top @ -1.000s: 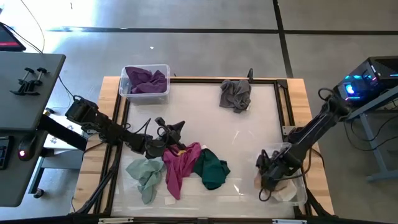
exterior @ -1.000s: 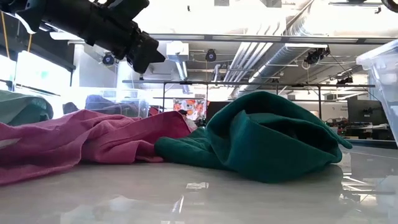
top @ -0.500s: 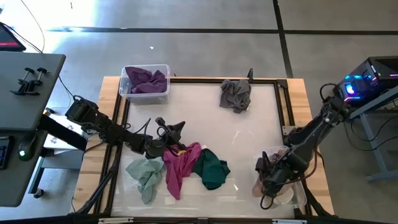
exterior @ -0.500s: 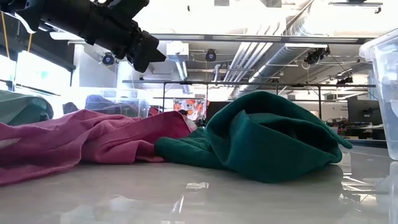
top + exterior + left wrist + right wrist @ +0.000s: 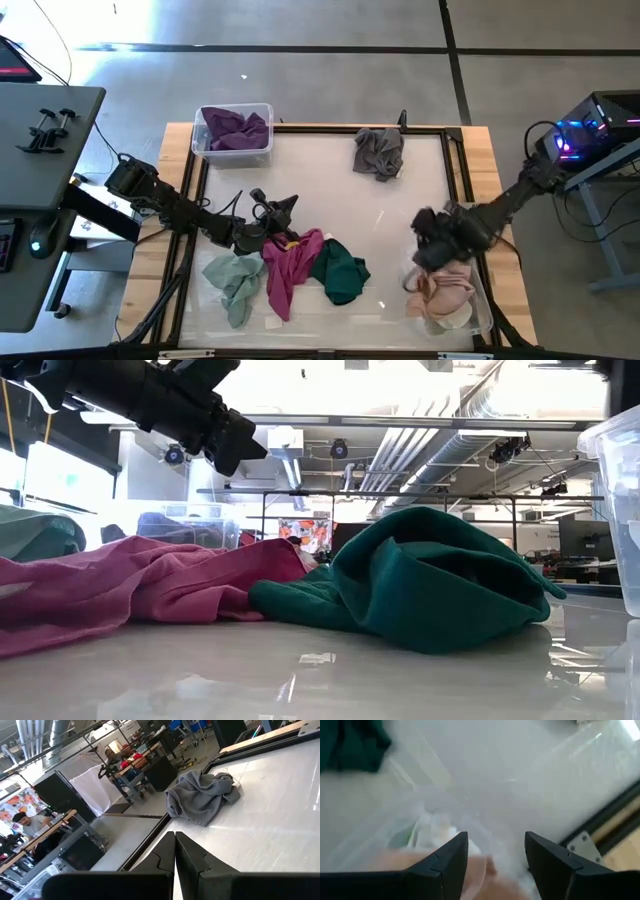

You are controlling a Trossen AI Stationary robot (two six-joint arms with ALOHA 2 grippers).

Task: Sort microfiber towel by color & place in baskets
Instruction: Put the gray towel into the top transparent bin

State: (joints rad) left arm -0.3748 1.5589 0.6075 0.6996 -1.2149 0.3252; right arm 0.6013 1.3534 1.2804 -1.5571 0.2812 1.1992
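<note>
On the white table (image 5: 400,200), right gripper (image 5: 425,222) spread and empty, now risen from the basket (image 5: 483,315) of peach towel (image 5: 447,290).

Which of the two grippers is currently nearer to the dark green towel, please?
The left. The shut left gripper hangs just up-table from the pink towel adjoining the dark green towel; the open right gripper is farther off, above the clear basket.

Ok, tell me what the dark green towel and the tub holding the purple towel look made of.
Dark green towel: soft matte cloth, likely microfiber; it slumps in rounded folds without shine. Tub: clear, glossy, rigid-looking plastic, probably; the purple towel shows through its walls.
</note>
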